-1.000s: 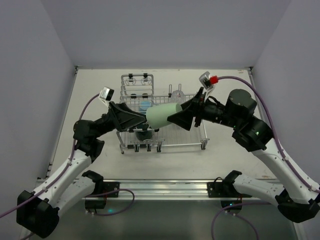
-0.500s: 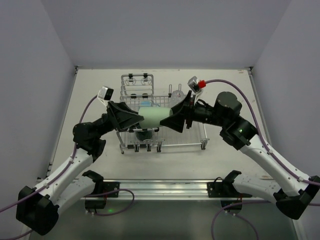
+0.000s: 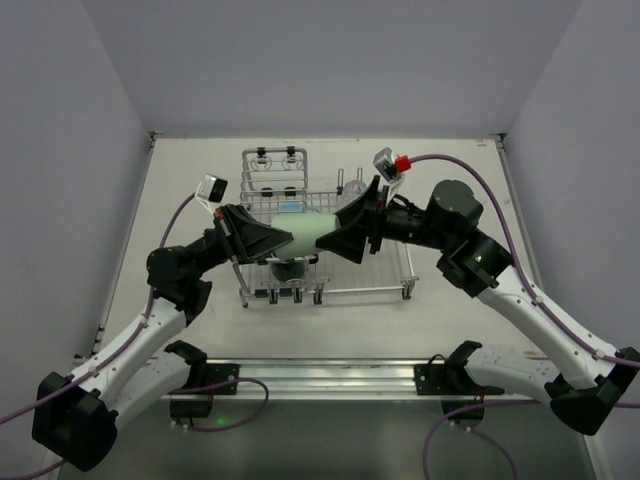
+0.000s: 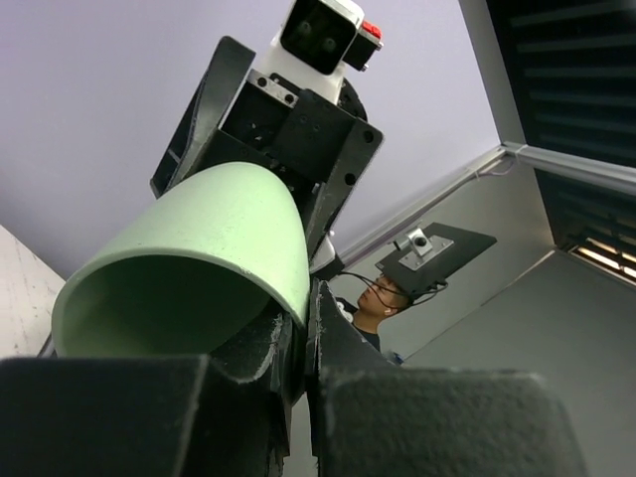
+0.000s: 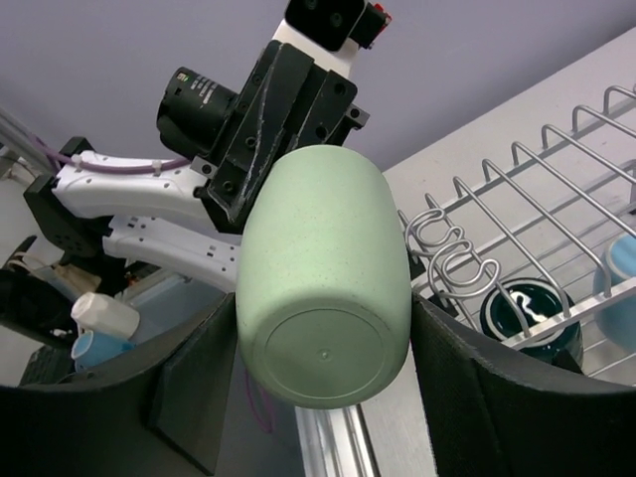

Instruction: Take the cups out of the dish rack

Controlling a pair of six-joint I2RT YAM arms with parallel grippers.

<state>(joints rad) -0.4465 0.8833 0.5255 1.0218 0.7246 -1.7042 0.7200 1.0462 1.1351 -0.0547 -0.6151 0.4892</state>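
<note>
Spanning the gap between the arms in the top view, the pale green cup [image 3: 312, 232] lies on its side in the air above the dish rack [image 3: 390, 275], with the left gripper [image 3: 285, 238] at its mouth and the right gripper [image 3: 345, 232] at its base. Left wrist view: the two fingers stand nearly together, pinching the rim wall. Right wrist view: the fingers press against both sides of the cup's base; a dark teal cup [image 5: 527, 316] sits in the rack below.
</note>
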